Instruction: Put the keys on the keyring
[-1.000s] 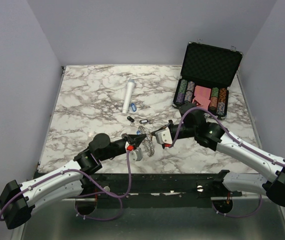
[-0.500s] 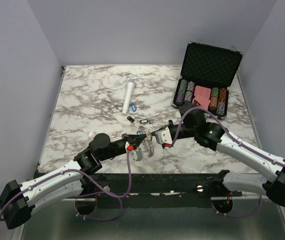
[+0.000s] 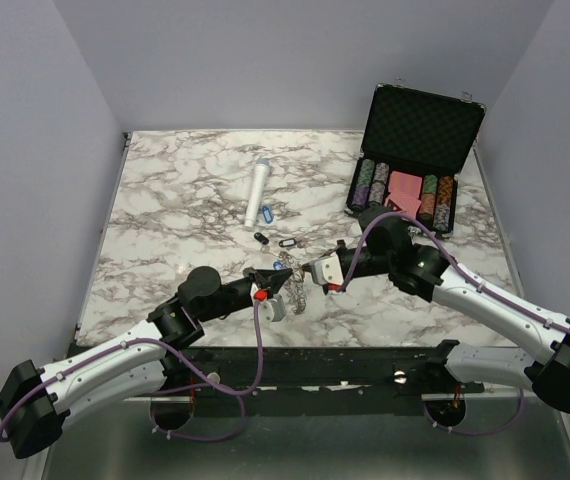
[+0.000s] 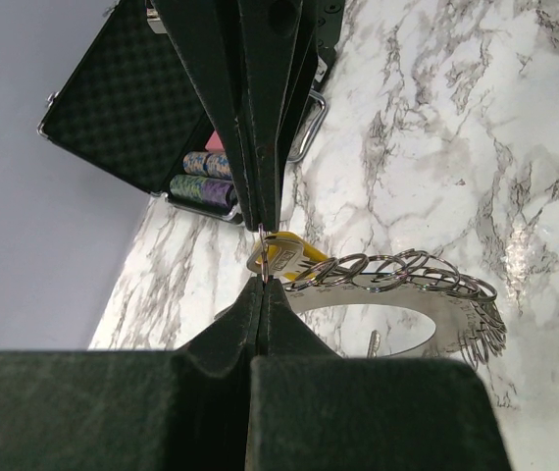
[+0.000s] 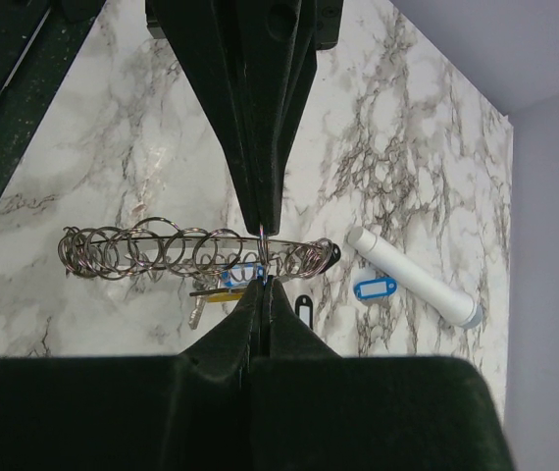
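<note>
Left gripper (image 3: 281, 281) is closed right down, its fingertips pinched on a thin wire loop at the rim of the keyring (image 3: 299, 292), near the front middle of the marble table (image 3: 165, 210). Facing it tip to tip, the right gripper (image 3: 312, 268) is likewise fully closed and pinches the ring at almost the same spot, so the two noses nearly meet. Between them the keyring appears held clear of the tabletop; from the right wrist it shows edge-on, a row of small rings fringing its length, and from the left wrist its hollow centre frames pale marble. A yellow-tagged key (image 4: 286, 257) sits just beside the pinch point, and a blue-tagged key (image 5: 237, 278) lies on the table below; whether the yellow-tagged one is threaded on I cannot tell. Farther back on the table lie a black-tagged key (image 5: 304, 309) and a second blue-tagged key (image 5: 374, 287), the latter just beside a white cylinder (image 3: 257, 193). An open poker chip case (image 3: 420, 125) stands at the far right.
</note>
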Available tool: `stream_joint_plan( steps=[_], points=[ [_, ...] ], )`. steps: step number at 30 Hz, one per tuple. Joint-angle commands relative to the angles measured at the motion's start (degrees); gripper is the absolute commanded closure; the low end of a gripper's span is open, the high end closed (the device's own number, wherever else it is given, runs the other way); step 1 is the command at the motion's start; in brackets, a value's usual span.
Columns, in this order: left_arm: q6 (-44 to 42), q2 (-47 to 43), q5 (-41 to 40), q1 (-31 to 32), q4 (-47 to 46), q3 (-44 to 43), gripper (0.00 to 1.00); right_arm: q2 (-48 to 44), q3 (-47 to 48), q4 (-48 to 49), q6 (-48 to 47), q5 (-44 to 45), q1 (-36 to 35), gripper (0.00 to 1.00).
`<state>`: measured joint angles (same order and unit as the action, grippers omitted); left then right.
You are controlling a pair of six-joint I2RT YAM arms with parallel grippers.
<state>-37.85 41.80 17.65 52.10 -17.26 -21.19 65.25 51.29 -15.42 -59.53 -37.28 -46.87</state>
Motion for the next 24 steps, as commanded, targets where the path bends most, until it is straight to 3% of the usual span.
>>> stream_joint_plan(
  steps=[1,24],
  points=[
    [0.75,0.12,1.25,0.2,-1.82,-2.19,1.0,0.75,1.8,2.85,1.78,-2.45,-1.03,1.0],
    [2.07,-0.49,0.63,0.2,-1.55,-2.63,1.0,1.37,1.45,3.55,2.75,-2.27,-1.99,0.99]
  ],
)
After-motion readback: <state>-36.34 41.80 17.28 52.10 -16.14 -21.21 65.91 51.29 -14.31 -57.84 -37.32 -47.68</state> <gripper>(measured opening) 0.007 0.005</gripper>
